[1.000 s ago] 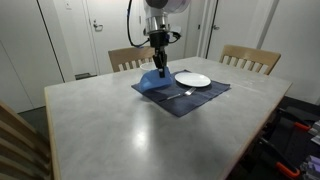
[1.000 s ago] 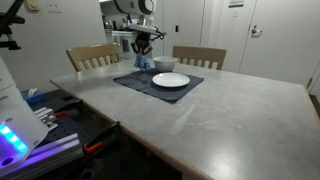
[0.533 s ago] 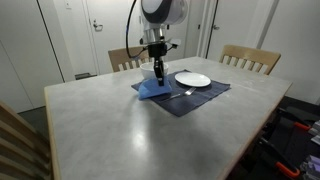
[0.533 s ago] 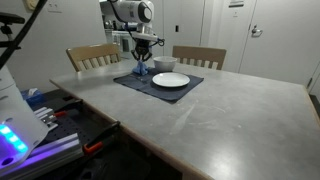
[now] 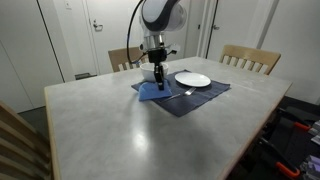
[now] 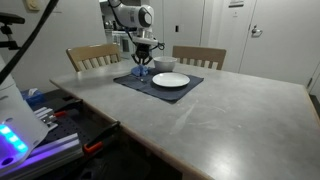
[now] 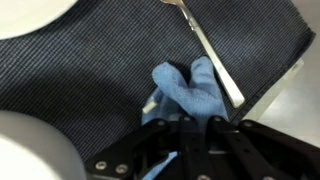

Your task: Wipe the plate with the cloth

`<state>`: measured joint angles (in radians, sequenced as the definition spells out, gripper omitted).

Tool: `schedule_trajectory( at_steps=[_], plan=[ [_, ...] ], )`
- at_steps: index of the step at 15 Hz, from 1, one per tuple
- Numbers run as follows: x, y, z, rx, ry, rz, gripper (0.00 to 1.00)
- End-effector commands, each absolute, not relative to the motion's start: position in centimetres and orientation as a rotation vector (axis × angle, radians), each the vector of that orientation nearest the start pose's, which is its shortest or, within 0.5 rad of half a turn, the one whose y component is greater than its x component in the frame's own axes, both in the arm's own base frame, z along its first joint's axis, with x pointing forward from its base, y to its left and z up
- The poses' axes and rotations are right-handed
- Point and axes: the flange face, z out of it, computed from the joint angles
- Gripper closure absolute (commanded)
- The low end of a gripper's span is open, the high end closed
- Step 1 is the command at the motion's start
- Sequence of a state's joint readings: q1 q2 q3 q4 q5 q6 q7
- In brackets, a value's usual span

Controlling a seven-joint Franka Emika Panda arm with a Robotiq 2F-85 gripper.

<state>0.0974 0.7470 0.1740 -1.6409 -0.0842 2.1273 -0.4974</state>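
The gripper (image 7: 195, 124) is clamped tight on the bunched cloth (image 7: 186, 90).

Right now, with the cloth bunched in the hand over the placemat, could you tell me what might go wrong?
1. The cloth lies right beside the utensil; dragging toward the plate may sweep it along.
2. The hand seems to pinch only a bunched part, so the cloth might slip free.
3. The bowl stands close to the plate and could be bumped.
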Motion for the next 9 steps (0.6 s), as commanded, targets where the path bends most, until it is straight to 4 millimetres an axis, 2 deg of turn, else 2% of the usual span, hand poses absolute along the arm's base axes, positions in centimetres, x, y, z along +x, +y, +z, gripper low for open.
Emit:
schedule_trajectory(
  at_steps=[1,4,5,6,9],
  plan=[
    [63.9,15.9,15.5,-2.826,-1.168,0.379,0.98],
    [64.0,15.5,16.0,-2.842,-1.16,0.377,0.98],
    [64.1,15.2,16.6,-2.845,-1.158,0.371,0.66],
    [64.1,14.7,17.6,-2.85,-1.154,0.37,0.64],
    [63.9,13.6,20.6,-2.85,-1.177,0.351,0.44]
  ],
)
